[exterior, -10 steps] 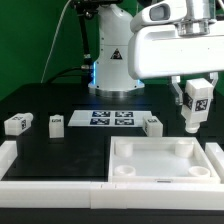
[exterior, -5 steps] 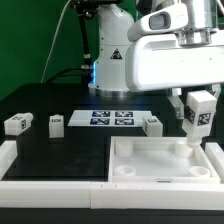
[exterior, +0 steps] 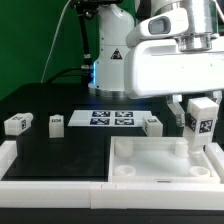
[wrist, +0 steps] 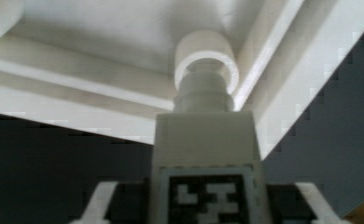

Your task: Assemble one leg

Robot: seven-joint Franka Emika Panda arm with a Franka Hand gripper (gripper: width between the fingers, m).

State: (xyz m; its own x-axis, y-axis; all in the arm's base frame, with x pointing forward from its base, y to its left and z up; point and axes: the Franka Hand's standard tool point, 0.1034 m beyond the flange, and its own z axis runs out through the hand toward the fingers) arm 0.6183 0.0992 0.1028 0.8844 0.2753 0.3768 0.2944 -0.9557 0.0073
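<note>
My gripper (exterior: 200, 118) is shut on a white leg (exterior: 202, 122) with a black-and-white tag and holds it upright over the near right corner of the large white tray (exterior: 160, 160). In the wrist view the held leg (wrist: 205, 150) runs from between my fingers (wrist: 104, 200) toward a round corner socket (wrist: 209, 68) of the tray, its tip close to the socket. Three more legs lie on the black table: one at the exterior view's left (exterior: 17, 125), one small one (exterior: 56, 123), and one beside the marker board (exterior: 152, 125).
The marker board (exterior: 112, 119) lies flat behind the tray. A white raised rim (exterior: 50, 168) borders the table's front and left. The robot base (exterior: 112, 60) stands at the back in front of a green wall.
My gripper with the leg has moved toward the exterior camera and slightly lower, toward the tray's near right corner.
</note>
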